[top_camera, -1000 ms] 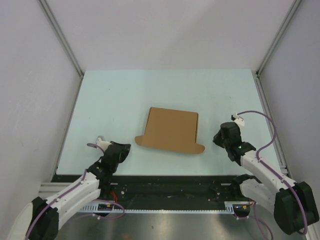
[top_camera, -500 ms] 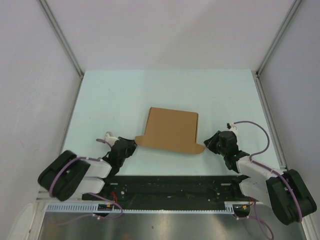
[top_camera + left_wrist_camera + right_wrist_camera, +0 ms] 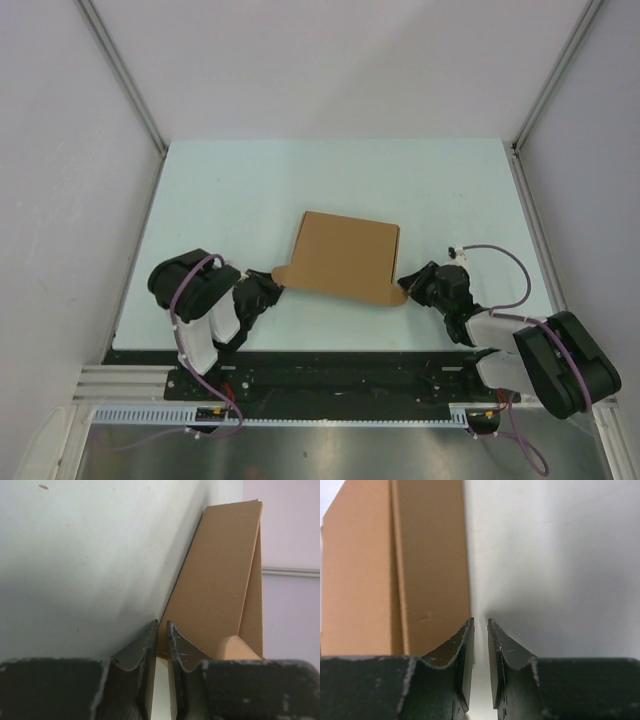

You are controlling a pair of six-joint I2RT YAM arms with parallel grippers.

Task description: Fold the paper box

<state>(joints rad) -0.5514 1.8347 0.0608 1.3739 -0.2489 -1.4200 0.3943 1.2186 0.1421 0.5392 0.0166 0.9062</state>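
Note:
The paper box is brown cardboard with standing sides, lying in the middle of the pale table, with a rounded tab at each near corner. My left gripper sits low at the left tab. In the left wrist view its jaws stand a narrow gap apart, right at the box's edge; whether cardboard lies between them is unclear. My right gripper is at the right tab. Its jaws are slightly apart over bare table, just right of the box's edge.
White enclosure walls with metal posts close in the table on three sides. A black rail runs along the near edge, between the arm bases. Purple cables loop off both wrists.
Both grippers have slid inward along the table, from well apart of the box to its two near tabs. The left jaws have parted slightly. The box has barely shifted.

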